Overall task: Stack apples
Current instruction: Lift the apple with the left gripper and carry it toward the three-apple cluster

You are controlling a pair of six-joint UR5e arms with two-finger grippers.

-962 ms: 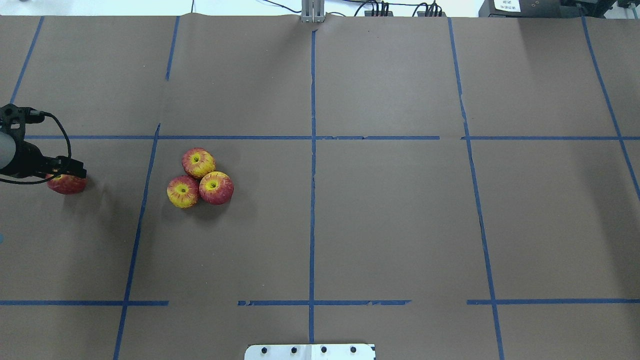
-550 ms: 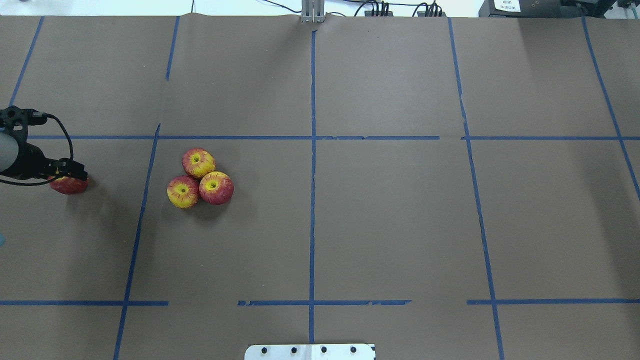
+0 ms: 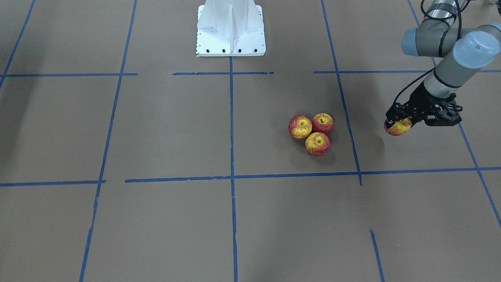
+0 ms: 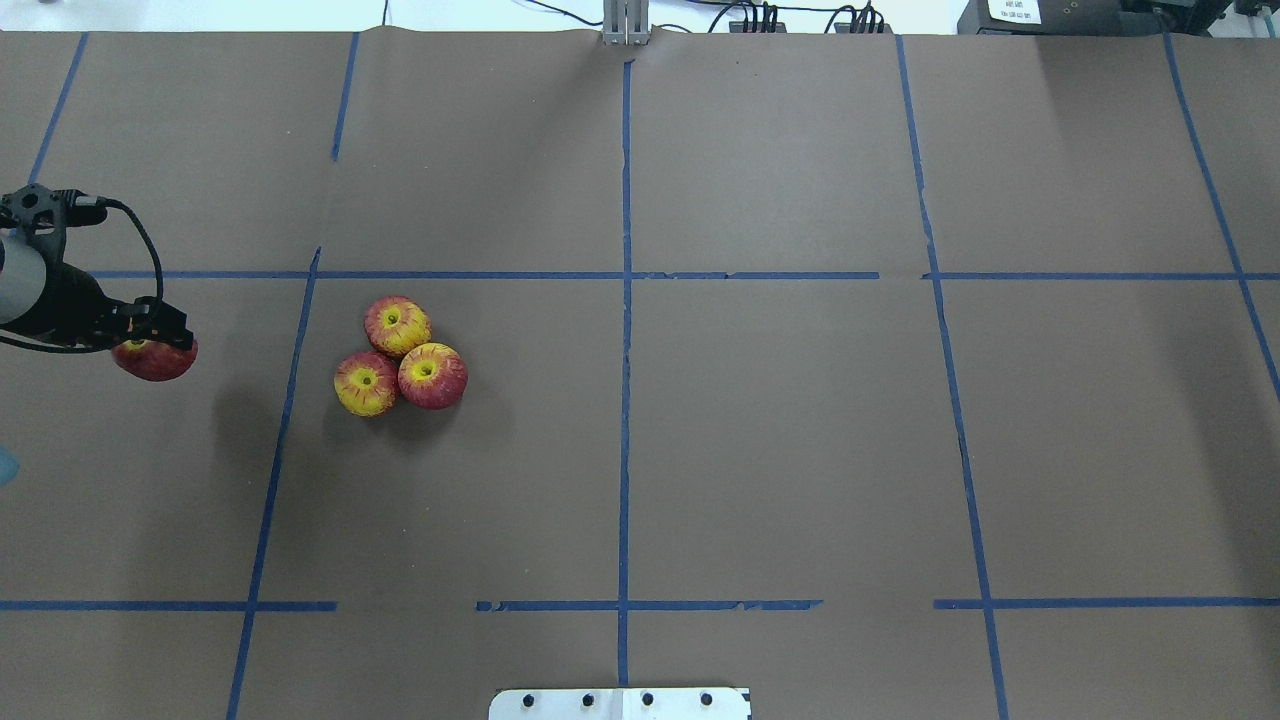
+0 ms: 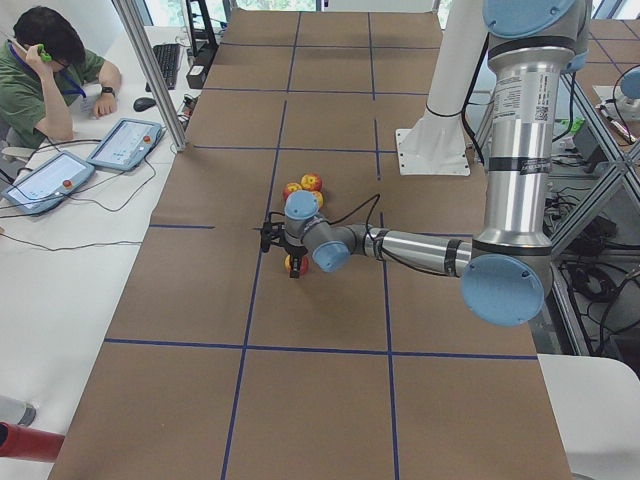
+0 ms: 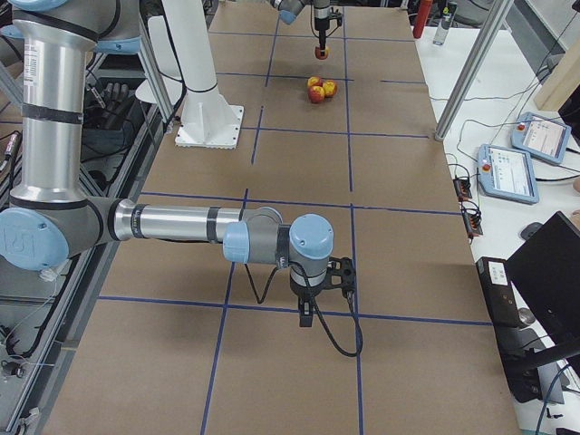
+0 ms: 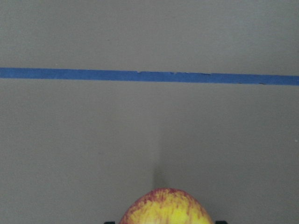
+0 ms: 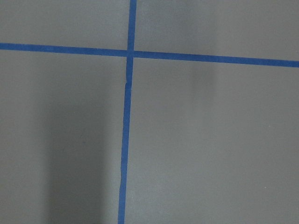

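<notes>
Three apples lie touching in a cluster on the brown paper: one (image 4: 398,325) at the back, one (image 4: 365,384) front left, one (image 4: 432,376) front right. The cluster also shows in the front view (image 3: 313,133). My left gripper (image 4: 148,343) is shut on the fourth apple (image 4: 157,361) and holds it above the table, left of the cluster. The held apple (image 3: 398,127) hangs under the fingers in the front view, and its top (image 7: 166,210) fills the lower edge of the left wrist view. My right gripper (image 6: 308,315) shows only in the right side view; I cannot tell whether it is open or shut.
Blue tape lines (image 4: 625,300) divide the brown paper into squares. The white robot base (image 3: 231,27) stands at the table's near middle edge. An operator (image 5: 50,60) sits beside the table with tablets (image 5: 125,142).
My left gripper has risen with the apple in it and moved a little right, toward the cluster. The three clustered apples have not moved.
</notes>
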